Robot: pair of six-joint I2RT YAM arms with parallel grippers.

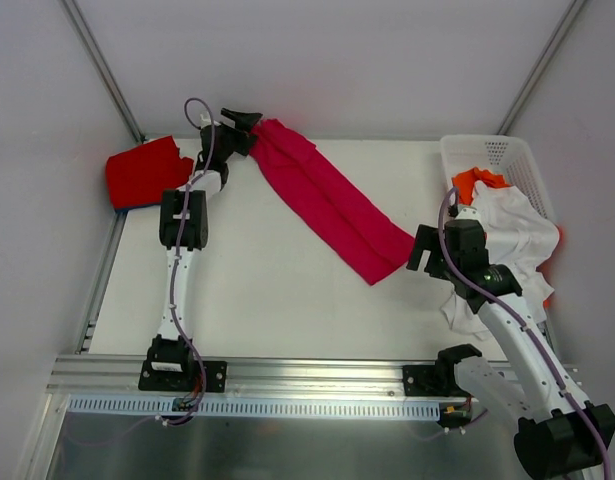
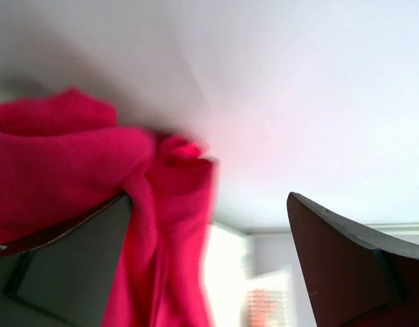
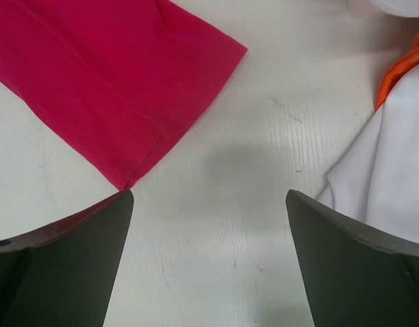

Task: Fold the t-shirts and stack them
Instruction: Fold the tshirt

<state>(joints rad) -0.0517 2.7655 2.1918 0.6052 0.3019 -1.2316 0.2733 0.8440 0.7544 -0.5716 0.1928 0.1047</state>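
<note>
Pink shirt (image 1: 327, 205): 1 long band on tabletop (image 1: 247, 290), running from 11 o'clock toward 3. Left jaws: wide open at far end, cloth brushing 1 finger, ungripped. Right jaws: wide open, empty, over near corner. Best handling: pinch both ends squarely, hems level.

crimson-pink t-shirt (image 1: 327, 200): 1 | red t-shirt (image 1: 142, 172): 1 | white t-shirt (image 1: 515, 235): 1 | orange t-shirt (image 1: 475, 180): 1 | basket (image 1: 499, 150): 1 | arms (image 1: 179, 265) (image 1: 512, 335): 2

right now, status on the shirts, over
Left gripper open, crimson shirt right beside it. Right gripper open above table, near shirt's other end. White shirt close beside.
</note>
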